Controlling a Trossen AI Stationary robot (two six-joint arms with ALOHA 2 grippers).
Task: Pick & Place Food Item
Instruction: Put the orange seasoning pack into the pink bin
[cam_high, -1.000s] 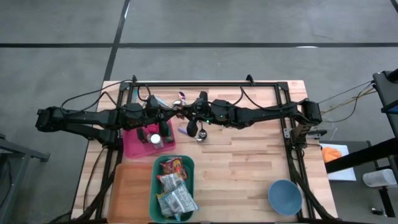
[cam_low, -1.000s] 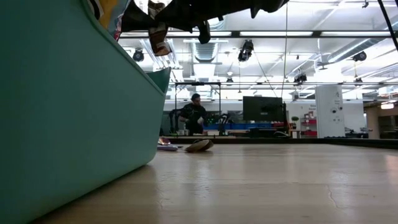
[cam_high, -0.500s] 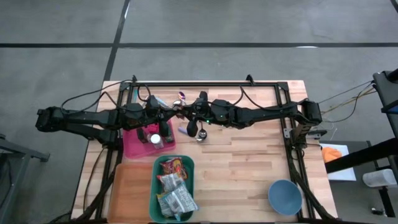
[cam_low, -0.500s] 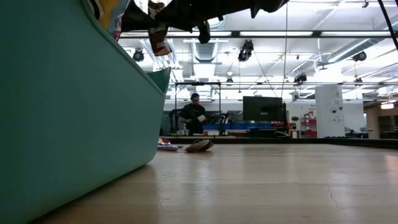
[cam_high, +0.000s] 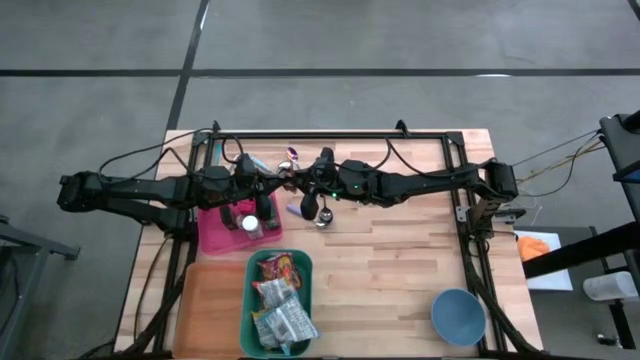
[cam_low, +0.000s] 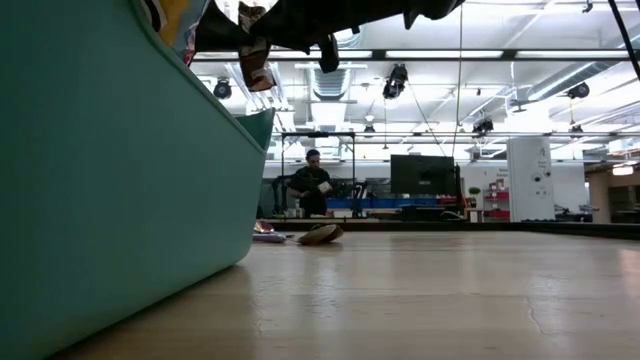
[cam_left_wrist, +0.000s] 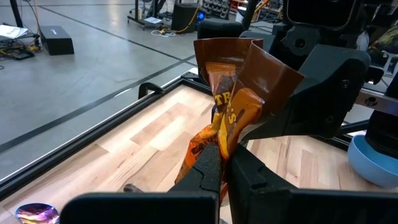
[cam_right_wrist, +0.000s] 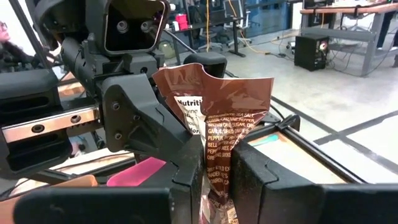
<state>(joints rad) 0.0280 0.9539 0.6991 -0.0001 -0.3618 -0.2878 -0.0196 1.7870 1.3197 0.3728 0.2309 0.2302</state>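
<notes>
A brown and orange snack packet (cam_left_wrist: 239, 93) hangs in the air between my two grippers, above the far middle of the table; its back with printed text (cam_right_wrist: 219, 124) faces the right wrist view. My left gripper (cam_left_wrist: 225, 168) comes in from the table's left and is shut on it. My right gripper (cam_right_wrist: 217, 171) comes in from the table's right and is shut on the same packet. In the high view the two grippers meet at about (cam_high: 292, 184), next to the pink bin (cam_high: 215, 232). My left gripper pinches the packet's lower part (cam_left_wrist: 214, 140) between its two fingers, coming in about level from the table's left. The packet stands upright above the fingers, crumpled and clear of the table. My right gripper pinches the packet's lower middle (cam_right_wrist: 214, 152) between its two fingers, level from the table's right, opposite the left gripper. The packet's top rises above the fingers.
A teal bin (cam_high: 250, 300) with several snack packets stands near the front, beside an orange tray (cam_high: 205, 310). A blue bowl (cam_high: 458, 316) sits at the front right. Small items (cam_high: 323, 213) lie on the wood under the grippers. A person sits in the room behind (cam_low: 312, 185).
</notes>
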